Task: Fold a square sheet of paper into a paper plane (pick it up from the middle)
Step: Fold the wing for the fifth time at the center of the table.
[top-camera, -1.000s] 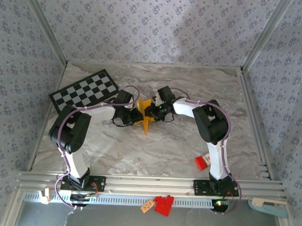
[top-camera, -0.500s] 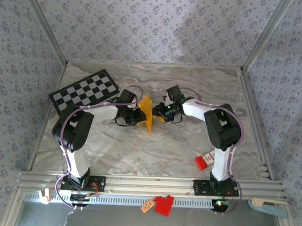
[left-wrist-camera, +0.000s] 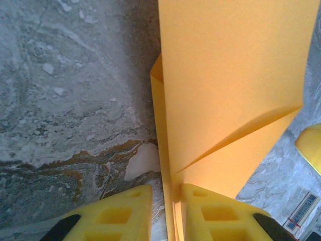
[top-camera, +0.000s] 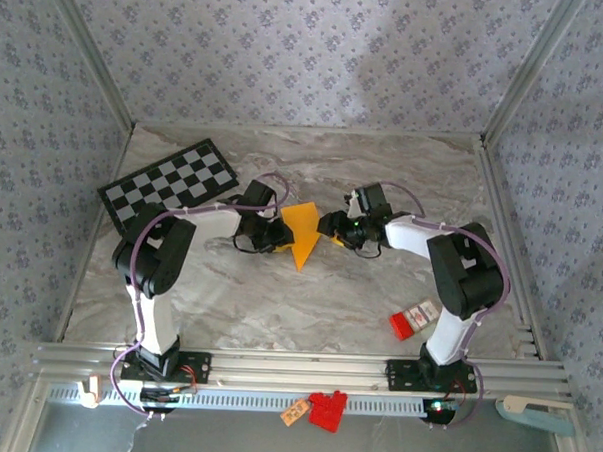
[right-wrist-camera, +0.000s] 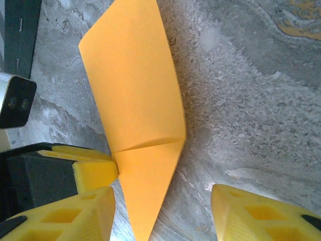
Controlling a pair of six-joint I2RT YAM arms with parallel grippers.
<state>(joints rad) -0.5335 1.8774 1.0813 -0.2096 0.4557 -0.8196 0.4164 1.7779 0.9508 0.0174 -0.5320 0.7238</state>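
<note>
The paper plane sits mid-table btw the two grippers. It is a pointed orange-yellow wedge w/ its tip toward the near edge and its wide end toward the far side. The left gripper is at its left edge; the right gripper stands just beside its right edge.

Left wrist view: the two yellow fingers are clenched on the paper. The folded edge runs straight down the narrow slot btw them, and one flap fans up and right w/ a diagonal crease across it. So the left grip is on the plane, at its edge, near that crease.

Right wrist view: the right fingers are spread wide — released, pinching nothing. The plane's narrow tip hangs in the gap btw them, close to the view-left finger and well clear of the other. Whether it touches the near one can't be told. One yellow tip of the left gripper presses the paper's edge right at the crease line.

Elsewhere on the marble table: checkered board at back left, small red block near the right arm's base — both well apart from the plane.
</note>
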